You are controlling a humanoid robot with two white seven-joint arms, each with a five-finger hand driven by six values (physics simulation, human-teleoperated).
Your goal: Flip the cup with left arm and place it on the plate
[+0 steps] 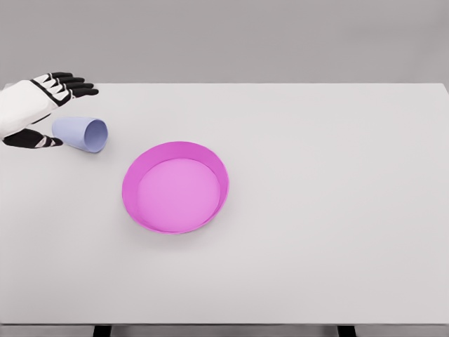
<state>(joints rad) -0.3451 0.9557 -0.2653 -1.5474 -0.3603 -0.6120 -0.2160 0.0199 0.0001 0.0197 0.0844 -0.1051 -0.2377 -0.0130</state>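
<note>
1. We see a smooth white table (316,210) before a plain grey wall (245,35).
2. A lavender cup (81,133) lies sideways near a round magenta plate (223,184).
3. Our left hand (35,105) is spread beside it, gripping nothing.

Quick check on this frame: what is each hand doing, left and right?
Left hand: open, fingers spread around the base of the lying cup, nothing gripped yet.
Right hand: not in view.
</note>
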